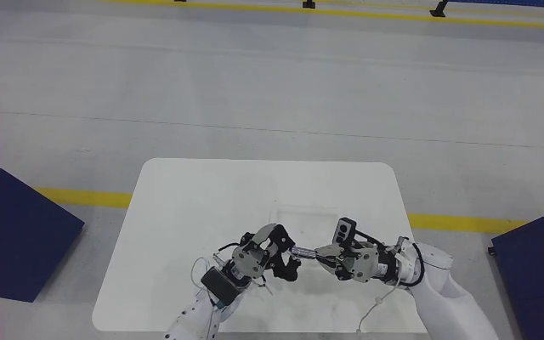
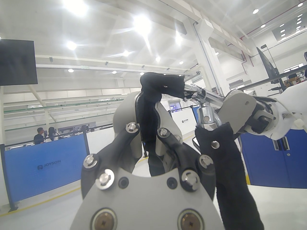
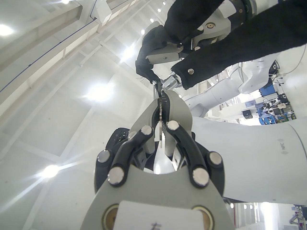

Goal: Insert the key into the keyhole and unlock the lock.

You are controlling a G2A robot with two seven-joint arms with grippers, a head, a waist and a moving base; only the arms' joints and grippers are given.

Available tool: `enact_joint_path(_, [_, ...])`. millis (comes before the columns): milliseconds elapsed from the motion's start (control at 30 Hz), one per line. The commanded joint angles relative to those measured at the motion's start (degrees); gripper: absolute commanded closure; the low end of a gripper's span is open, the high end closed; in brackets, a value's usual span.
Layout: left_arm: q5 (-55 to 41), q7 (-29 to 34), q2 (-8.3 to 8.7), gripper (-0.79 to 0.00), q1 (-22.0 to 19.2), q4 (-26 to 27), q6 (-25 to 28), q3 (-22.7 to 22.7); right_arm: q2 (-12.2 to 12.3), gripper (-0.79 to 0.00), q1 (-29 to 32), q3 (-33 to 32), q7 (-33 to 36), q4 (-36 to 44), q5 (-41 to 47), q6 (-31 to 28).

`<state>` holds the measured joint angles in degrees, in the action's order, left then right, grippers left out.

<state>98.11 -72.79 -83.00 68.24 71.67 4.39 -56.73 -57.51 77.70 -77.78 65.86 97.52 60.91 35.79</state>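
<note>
**Top view.** The left pincer and the right pincer meet tip to tip above the near half of the white tabletop. The lock, a small chrome piece, sits between them, at the ends of its black fabric sleeve. At this range the key cannot be told apart from the right pincer's tips.

**Left wrist view.** The left pincer is clamped on the lock's black fabric sleeve. One end of the sleeve meets one side of the chrome body, and the second end meets another side. The right pincer meets the lock from the far side. Beyond the pincer, a blue barrier carries a dark printed mark.

**Right wrist view.** The right pincer is closed on the key. The key is seen edge-on, its toothed edge between the two pale fingers. Just ahead of these tips is the lock, held by its sleeve in the left pincer. The key's forward end reaches the lock, but it cannot be told whether it is seated in the keyhole. A white label on the pincer's base bears dark characters and is cut by the frame edge.
</note>
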Motion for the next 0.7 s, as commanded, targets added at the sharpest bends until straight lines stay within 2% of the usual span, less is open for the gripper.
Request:
enact_joint_path(0, [0.47, 0.05, 0.09, 0.0, 0.0, 0.1, -0.27, -0.12, 0.12, 0.0, -0.04, -0.04, -0.34, -0.05, 0.0, 1.23])
enact_joint_path(467, [2.39, 0.51, 0.7, 0.0, -0.01, 0.85, -1.75, -0.99, 1.29, 0.0, -0.41, 1.21, -4.51, 0.5, 5.33, 7.14])
enact_joint_path(667, [1.91, 0.34, 0.88, 0.0, -0.05, 1.1, -1.72, -1.42, 1.55, 0.0, -0.67, 1.32, -4.77, 0.75, 5.47, 7.41])
